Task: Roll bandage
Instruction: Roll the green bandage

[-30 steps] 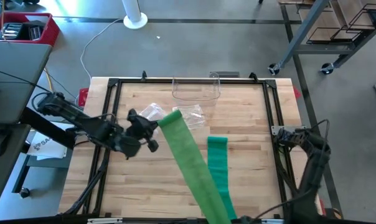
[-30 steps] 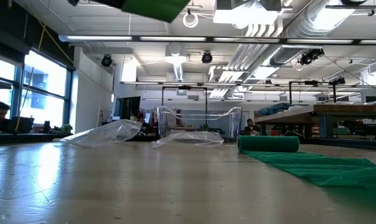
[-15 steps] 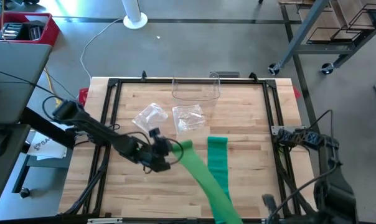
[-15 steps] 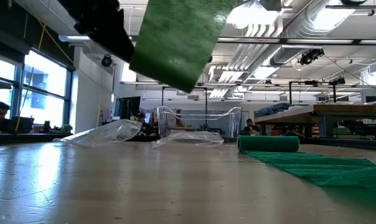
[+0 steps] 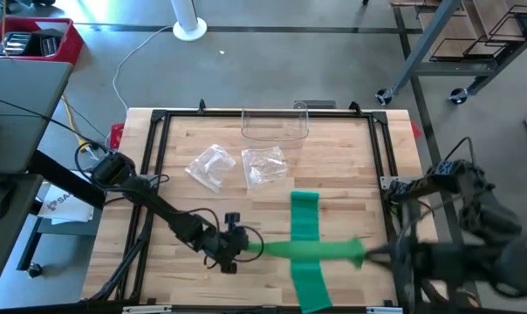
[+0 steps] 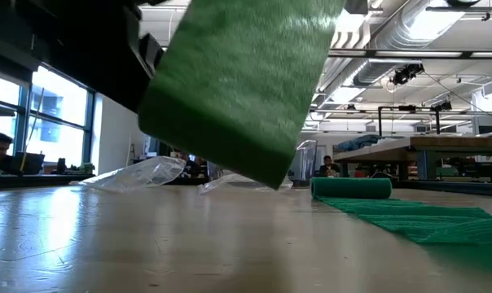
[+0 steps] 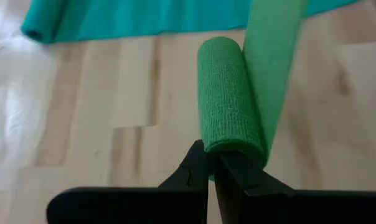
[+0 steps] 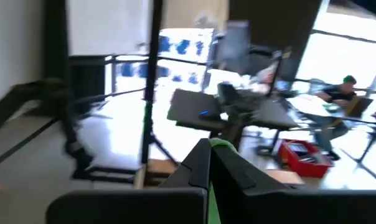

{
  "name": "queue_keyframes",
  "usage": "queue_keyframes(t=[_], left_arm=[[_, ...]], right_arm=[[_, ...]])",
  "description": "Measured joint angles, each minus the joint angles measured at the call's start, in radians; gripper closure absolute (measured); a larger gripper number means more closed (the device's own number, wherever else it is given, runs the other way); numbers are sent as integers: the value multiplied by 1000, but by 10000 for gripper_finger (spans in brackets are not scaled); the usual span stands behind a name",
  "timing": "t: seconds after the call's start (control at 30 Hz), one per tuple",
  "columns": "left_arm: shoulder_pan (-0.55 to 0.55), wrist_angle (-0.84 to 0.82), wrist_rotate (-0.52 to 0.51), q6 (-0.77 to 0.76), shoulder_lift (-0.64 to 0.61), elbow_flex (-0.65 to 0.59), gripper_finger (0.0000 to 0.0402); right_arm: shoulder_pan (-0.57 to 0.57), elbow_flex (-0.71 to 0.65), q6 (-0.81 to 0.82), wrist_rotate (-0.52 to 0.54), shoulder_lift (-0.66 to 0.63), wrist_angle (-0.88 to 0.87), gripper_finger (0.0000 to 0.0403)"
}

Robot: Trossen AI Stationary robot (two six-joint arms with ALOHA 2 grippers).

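A green bandage (image 5: 303, 249) spans the air between my two grippers, rising steeply from low at my left gripper to high at my right. Its rolled end (image 7: 228, 99) is at my left gripper (image 5: 243, 247), which is shut on it. Its loose end is at my right gripper (image 5: 366, 255), also shut on it. In the low view this bandage (image 6: 238, 89) fills the foreground. A second, teal-green bandage (image 5: 305, 228) lies flat on the table beneath it, with its rolled end (image 6: 352, 188) toward the far side. My left gripper pinches the end face of the green roll (image 7: 233, 148) between its two fingers. The fingers slant down and lie along the roll. The roll sticks out past the fingertips, and the strip (image 7: 272, 56) runs off from it toward my right gripper. My right gripper pinches the strip's loose end between its shut fingers; only a green sliver (image 8: 214, 148) shows between them. The fingers point about level. The strip runs from here to the roll, clear of the table and fairly straight.
Two crumpled clear plastic bags (image 5: 209, 166) (image 5: 265, 166) lie at the far middle of the table. A clear container (image 5: 274, 126) stands at the far edge. A dark frame (image 5: 159, 139) borders the tabletop. People sit at desks in the room beyond.
My left gripper has come down toward the table's near edge with the rolled end and turned. My right gripper has risen and swung toward the right with the loose end. The strip, which slanted from far to near, now runs left to right across the lying bandage.
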Motion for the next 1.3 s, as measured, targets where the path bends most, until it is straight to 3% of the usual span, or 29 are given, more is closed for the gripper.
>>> queue_keyframes(t=[0.23, 0.53, 0.67, 0.93, 1.3], left_arm=[[-80, -10, -90, -15, -38, 1, 401], [-95, -150, -157, -37, -138, 1, 401], [-95, -249, -210, -71, -193, 1, 401], [-95, -476, -287, -171, -312, 0, 401], [-129, -542, -317, -236, -353, 0, 401]], right_arm=[[-12, 0, -26, 49, -90, -4, 403], [2, -1, -20, 11, -70, -12, 403], [19, 0, -15, -103, -55, -12, 403], [74, -1, 60, -473, -33, -26, 403], [148, -1, -109, -272, -29, 54, 403]])
